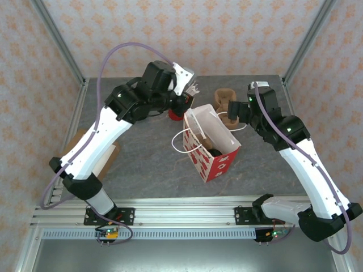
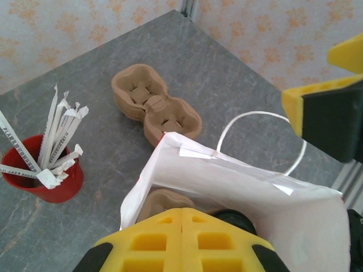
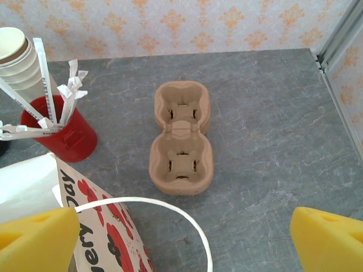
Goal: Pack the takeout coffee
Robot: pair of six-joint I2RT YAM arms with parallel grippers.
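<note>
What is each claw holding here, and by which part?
Right claw: open, empty. Left claw: shut, over the open paper bag; whether it pinches anything cannot be told.

The top camera sits high above the near edge of the table [image 1: 142,164], facing down and forward, far enough off to take in the whole surface. The left wrist camera is close over the paper bag [image 2: 244,192], looking steeply down past the left gripper [image 2: 181,226], whose fingers are pressed together at the bottom edge. Ahead of them lie the cup carrier [image 2: 153,107] and the red cup [image 2: 48,181]. The right wrist camera looks down between the fingers of the right gripper [image 3: 181,238], spread to both lower corners, with the cup carrier ahead between them. All three views share the paper bag, the cup carrier and the red cup.
</note>
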